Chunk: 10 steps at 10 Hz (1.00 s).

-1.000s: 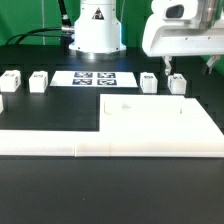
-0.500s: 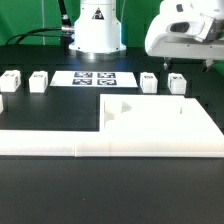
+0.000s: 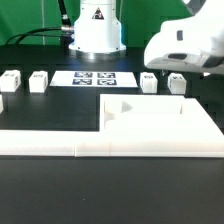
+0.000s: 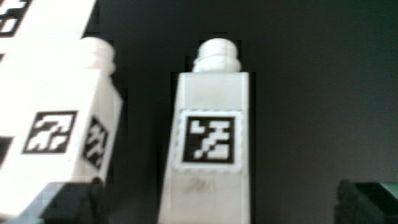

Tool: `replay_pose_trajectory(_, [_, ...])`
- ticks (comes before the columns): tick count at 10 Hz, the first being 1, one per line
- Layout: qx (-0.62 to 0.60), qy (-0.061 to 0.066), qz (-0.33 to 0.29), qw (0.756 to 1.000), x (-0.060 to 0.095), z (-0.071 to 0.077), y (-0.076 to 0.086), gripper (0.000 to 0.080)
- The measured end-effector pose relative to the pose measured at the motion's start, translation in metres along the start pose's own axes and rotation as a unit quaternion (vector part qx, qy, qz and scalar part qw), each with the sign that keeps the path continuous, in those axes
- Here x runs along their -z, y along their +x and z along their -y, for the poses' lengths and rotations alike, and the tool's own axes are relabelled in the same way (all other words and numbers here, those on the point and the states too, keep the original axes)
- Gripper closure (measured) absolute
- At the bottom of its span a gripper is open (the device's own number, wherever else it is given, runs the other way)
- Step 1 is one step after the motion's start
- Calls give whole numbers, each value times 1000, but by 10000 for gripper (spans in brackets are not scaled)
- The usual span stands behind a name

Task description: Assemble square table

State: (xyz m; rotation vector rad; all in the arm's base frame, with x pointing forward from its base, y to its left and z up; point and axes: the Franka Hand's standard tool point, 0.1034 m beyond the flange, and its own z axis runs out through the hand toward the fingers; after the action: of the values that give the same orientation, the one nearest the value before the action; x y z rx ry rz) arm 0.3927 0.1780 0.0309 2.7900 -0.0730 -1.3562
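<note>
The square table's white slab [image 3: 160, 120] lies flat on the dark table at the exterior view's right. Behind it stand two white tagged leg posts [image 3: 148, 82] [image 3: 177, 82]. My gripper [image 4: 217, 205] is open and straddles one leg post [image 4: 214, 130], which lies between the dark fingertips [image 4: 63, 205] with a gap on each side. A second leg post [image 4: 71, 120] lies right beside it. In the exterior view the white hand [image 3: 185, 48] hangs low over these posts and hides the fingers. Nothing is held.
More leg posts [image 3: 38, 80] [image 3: 12, 80] stand at the exterior view's left. The marker board [image 3: 92, 77] lies in front of the arm's base [image 3: 95, 30]. A long low white rail [image 3: 50, 143] runs along the front.
The hand has come down onto the two leg posts behind the slab. The jaws have stayed open.
</note>
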Motion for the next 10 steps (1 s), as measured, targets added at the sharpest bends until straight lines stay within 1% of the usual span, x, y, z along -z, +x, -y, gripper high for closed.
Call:
replay_pose_trajectory(1, [-3,13,20,1000,-7,1,6,151])
replay_pose_trajectory(2, [-3,14,26,1000,-12,1,9,151])
replay_pose_trajectory(3, [-3,11,35,999,-15,0,7,151])
replay_pose_trajectory(6, [-3,7,41,999,-24,0,6,151])
replay_pose_trajectory(8, [-4,7,41,999,-24,0,6,151])
replay_pose_trajectory(9, [-4,7,41,999,-24,0,6,271])
replay_pose_trajectory(10, [-4,7,41,999,-24,0,6,446])
